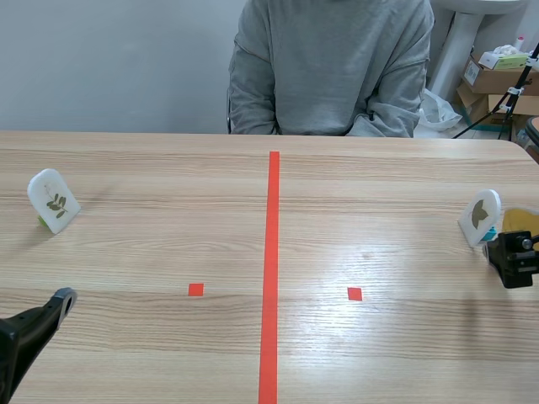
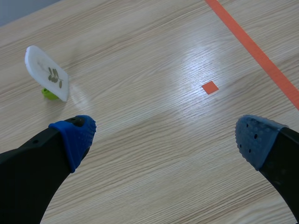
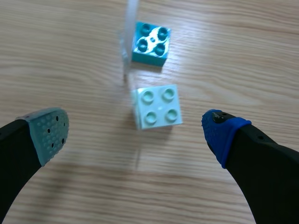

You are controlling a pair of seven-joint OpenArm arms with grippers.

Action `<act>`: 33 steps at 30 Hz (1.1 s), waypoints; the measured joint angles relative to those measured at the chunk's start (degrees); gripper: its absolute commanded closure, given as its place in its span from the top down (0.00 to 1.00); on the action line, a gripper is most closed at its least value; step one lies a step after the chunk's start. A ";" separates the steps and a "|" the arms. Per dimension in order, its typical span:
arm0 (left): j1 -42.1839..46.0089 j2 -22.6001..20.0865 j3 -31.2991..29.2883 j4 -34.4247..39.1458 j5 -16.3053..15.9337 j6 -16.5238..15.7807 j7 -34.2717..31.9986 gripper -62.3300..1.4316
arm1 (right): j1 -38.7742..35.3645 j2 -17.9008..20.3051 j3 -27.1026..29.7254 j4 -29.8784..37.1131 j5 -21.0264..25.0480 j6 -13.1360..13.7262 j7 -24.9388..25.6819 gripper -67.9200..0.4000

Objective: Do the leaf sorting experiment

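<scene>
The left gripper [image 2: 163,135] hangs low over the light wooden table [image 1: 168,252] with its fingers spread wide and nothing between them; both of its pads [image 2: 74,136] are blue. Well ahead of it and off to the side of its left finger stands a white rounded plastic card with a sprig of small leaves [image 2: 46,73]. The card is tilted back and set in a small lime-green block [image 2: 48,93] that serves as its holder. A small orange-red tape square [image 2: 210,87] lies ahead of the right finger.

The right gripper [image 3: 133,130] is also wide open and holds nothing, with one grey-green pad and one blue pad. Just ahead of it, between the lines of its fingers, sits a pale mint two-by-two studded block [image 3: 156,106]. Just beyond that is a teal two-by-two studded block [image 3: 150,43]. A white rounded card with a broad dark leaf [image 1: 482,215] stands at the teal block, showing only as a thin edge from the wrist. In the scene view a yellow card [image 1: 520,220] stands just beside it, close above the gripper; I cannot tell which block carries it.

A person in a grey sweatshirt [image 1: 333,67] sits across the table.
</scene>
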 measured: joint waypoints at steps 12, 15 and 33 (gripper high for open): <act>-0.20 0.00 0.00 0.00 0.22 -2.99 -0.48 1.00 | -20.59 0.42 9.35 29.14 8.31 7.78 -1.29 0.86; -1.27 -0.13 0.00 0.00 0.20 -3.19 -0.48 1.00 | -27.39 0.44 10.38 37.11 10.80 9.97 -1.57 0.86; -1.92 -0.13 0.00 0.00 0.20 -3.87 -0.28 1.00 | -48.76 0.44 10.60 63.19 20.48 13.97 -3.17 0.86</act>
